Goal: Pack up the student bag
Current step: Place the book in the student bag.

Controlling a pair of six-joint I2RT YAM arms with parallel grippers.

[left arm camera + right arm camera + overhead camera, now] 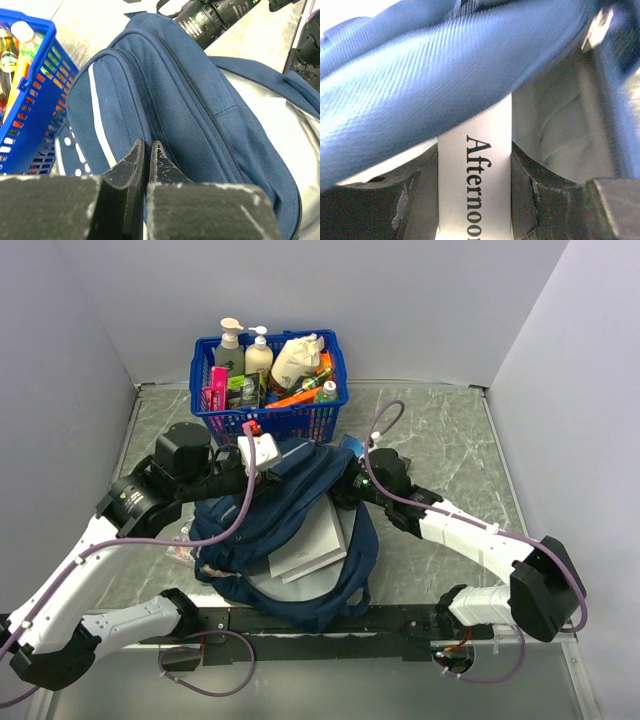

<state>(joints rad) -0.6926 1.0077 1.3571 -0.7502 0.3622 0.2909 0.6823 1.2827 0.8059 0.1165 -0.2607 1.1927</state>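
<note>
from above, the student bag [285,530] is lying on the table [440,450] between the two arms, just in front of the blue basket [268,390] of bottles, its mouth gaping upward with a white book [310,545] showing inside. the left gripper [262,453] is sitting at the bag's far end beside the basket, and the right gripper [350,487] is reaching in at the bag's right edge. in the left wrist view the left gripper [148,159] is showing its fingers pressed together, tips resting on the navy fabric at a seam near the pale stripe [97,110]; whether a fold or a zip pull is caught between them i cannot tell. in the right wrist view the right gripper [475,165] is pinching the white book [475,125] across its narrow edge, black lettering running down it, while the bag's fabric [420,85] is draping over the book's upper end. as i am judging it, that slack flap is the danger: a push inward is likely snagging the book on the cloth and bunching the opening. if the left fingers are gripping nothing, the mouth is free to sag and block the way, and a hard shove is risking sliding the whole soft bag against the basket.
</note>
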